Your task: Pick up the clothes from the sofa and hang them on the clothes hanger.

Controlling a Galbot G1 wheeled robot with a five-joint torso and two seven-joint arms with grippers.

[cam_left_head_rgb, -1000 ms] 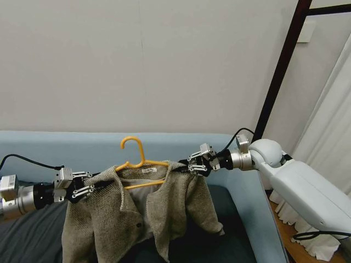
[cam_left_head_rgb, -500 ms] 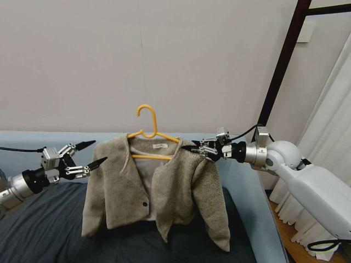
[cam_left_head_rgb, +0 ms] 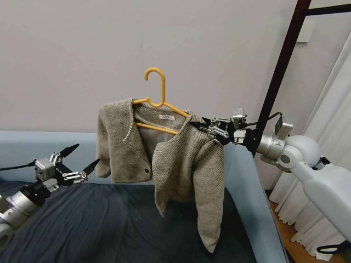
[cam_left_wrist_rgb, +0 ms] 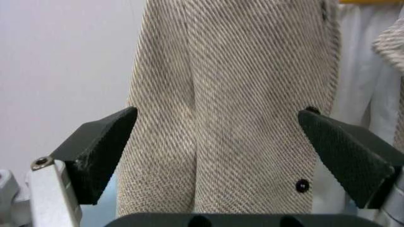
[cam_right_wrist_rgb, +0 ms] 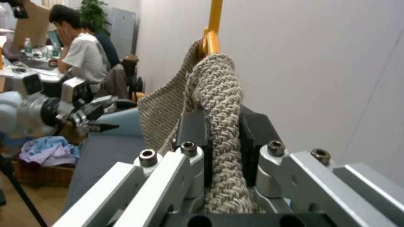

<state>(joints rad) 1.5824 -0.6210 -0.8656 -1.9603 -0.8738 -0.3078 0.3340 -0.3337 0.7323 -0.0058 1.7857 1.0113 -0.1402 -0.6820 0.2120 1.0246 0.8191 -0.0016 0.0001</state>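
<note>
Head view: your right jaws clamp the cardigan (cam_left_head_rgb: 186, 159) at its shoulder over the hanger (cam_left_head_rgb: 163, 93), so it hangs below them, clear of the sofa (cam_left_head_rgb: 33, 143); your left jaws gape beside its hem. Left wrist view: the knit sits ahead of the spread jaws, untouched. Right wrist view: the shoulder is pinched between the closed jaws.

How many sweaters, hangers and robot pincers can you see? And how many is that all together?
Knit cardigan: 1
Orange hanger: 1
Pincers: 2 (left pincer open beside the cardigan, right pincer shut on the cardigan's shoulder)
Total: 4
</note>
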